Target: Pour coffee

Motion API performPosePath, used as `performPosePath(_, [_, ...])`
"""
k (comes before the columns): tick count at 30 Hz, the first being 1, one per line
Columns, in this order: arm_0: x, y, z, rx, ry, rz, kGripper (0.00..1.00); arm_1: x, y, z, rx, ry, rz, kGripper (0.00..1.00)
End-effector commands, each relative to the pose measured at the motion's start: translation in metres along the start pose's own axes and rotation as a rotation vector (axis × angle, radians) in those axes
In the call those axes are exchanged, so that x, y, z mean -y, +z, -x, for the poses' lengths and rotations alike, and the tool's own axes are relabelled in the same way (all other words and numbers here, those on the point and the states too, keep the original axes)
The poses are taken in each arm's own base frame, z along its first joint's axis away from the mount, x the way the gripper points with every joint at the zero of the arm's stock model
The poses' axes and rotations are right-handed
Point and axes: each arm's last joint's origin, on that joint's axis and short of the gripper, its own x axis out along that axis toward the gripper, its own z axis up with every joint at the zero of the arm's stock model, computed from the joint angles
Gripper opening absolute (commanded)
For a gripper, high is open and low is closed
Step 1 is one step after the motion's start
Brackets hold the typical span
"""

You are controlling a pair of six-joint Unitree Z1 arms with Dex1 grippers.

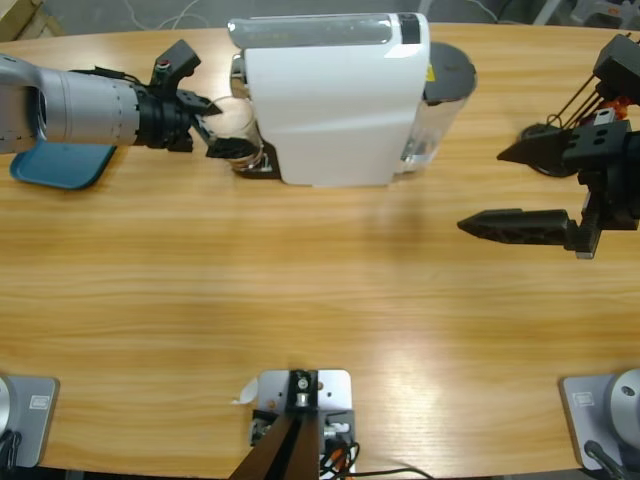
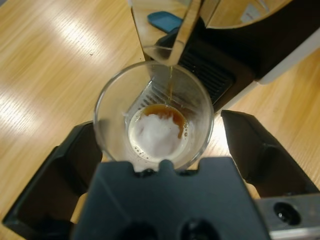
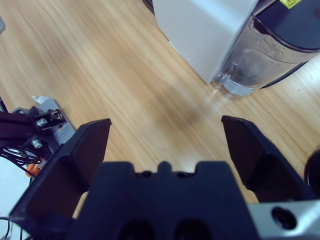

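On wooden table, left tool wide around coffee glass, right tool open, empty.

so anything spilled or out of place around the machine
Nothing stands out. The small clear glass tumbler sits upright under the white coffee machine spout, a thin brown stream of coffee landing inside it. No puddle shows on the wooden table.

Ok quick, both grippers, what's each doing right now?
Left gripper: open, jaws either side of the glass under the coffee machine, not gripping.
Right gripper: open, empty.
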Motion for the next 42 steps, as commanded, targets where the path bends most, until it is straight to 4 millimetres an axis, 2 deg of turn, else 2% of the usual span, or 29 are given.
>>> performPosePath(1, [-0.002,-0.011,-0.018,-0.028,-0.044,0.008,0.712,0.003,0.000,-0.009,-0.044,0.013,-0.010,1.000])
performPosePath(6, [0.000,-0.014,-0.018,-0.037,-0.053,0.011,0.533,0.003,0.000,-0.009,-0.043,0.013,-0.010,1.000])
performPosePath(8, [0.000,-0.016,-0.018,-0.043,-0.052,0.013,0.530,0.003,0.000,-0.009,-0.041,0.013,-0.009,1.000])
performPosePath(10, [-0.001,-0.017,-0.017,-0.046,-0.044,0.016,0.473,0.003,-0.001,-0.008,-0.039,0.012,-0.009,1.000])
performPosePath(16, [-0.007,-0.016,-0.006,-0.028,-0.017,0.030,0.471,0.002,-0.001,-0.005,-0.036,0.010,-0.009,1.000])
performPosePath(23, [-0.010,-0.009,0.025,0.038,0.010,0.042,0.471,0.002,-0.001,-0.006,-0.035,0.012,-0.008,1.000])
performPosePath(31, [-0.009,-0.021,0.054,0.039,0.073,0.069,0.475,0.002,0.000,-0.007,-0.032,0.015,-0.006,1.000])
performPosePath(38, [-0.036,-0.046,0.084,-0.003,0.316,0.191,0.476,0.000,0.002,-0.010,-0.029,0.025,0.008,1.000])
performPosePath(42, [-0.061,-0.057,0.096,-0.012,0.438,0.283,0.480,0.000,0.004,-0.012,-0.031,0.026,0.011,1.000])
